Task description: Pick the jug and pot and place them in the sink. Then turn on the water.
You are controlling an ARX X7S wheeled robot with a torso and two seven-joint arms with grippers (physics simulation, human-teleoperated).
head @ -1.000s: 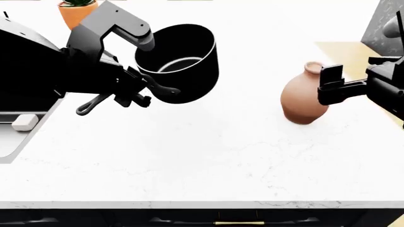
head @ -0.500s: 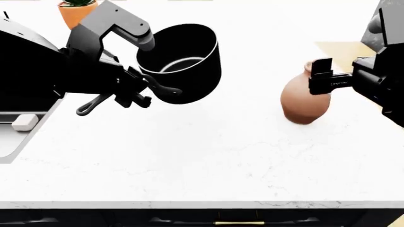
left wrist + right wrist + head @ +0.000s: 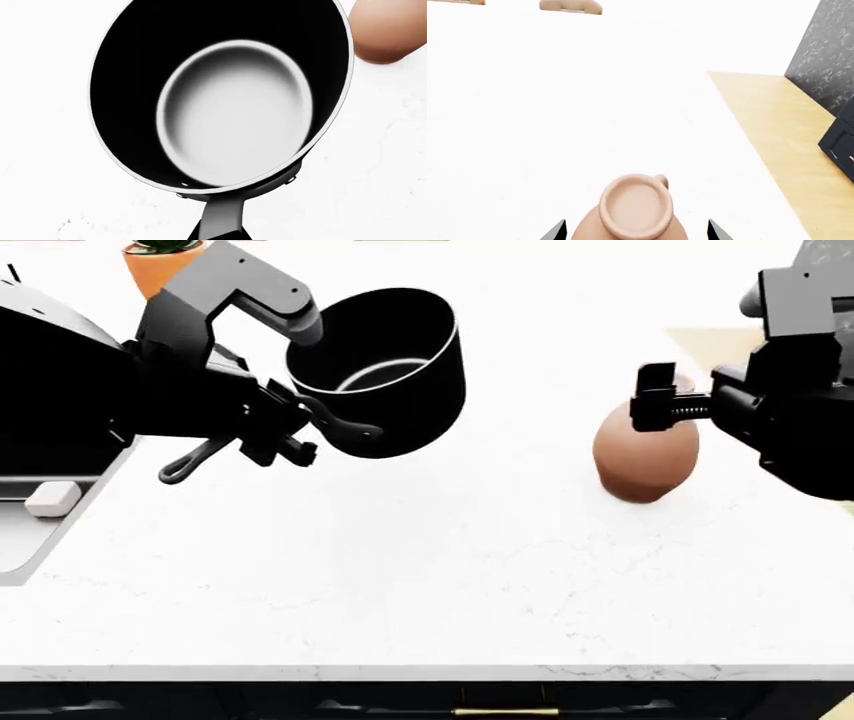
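On the white counter (image 3: pixel 441 570), by size:
Sink (image 3: pixel 30 530): only its grey rim showed, at the counter's left edge, well apart from the jug.
Pot (image 3: pixel 387 370): held off the counter, tilted, left of the jug.
Jug (image 3: pixel 645 455): upright on the counter, mouth up.
Left gripper (image 3: pixel 274 435): clamped on the pot's handle.
Right gripper (image 3: pixel 654 400): jaws wide, either side of the jug's neck, not seen touching.
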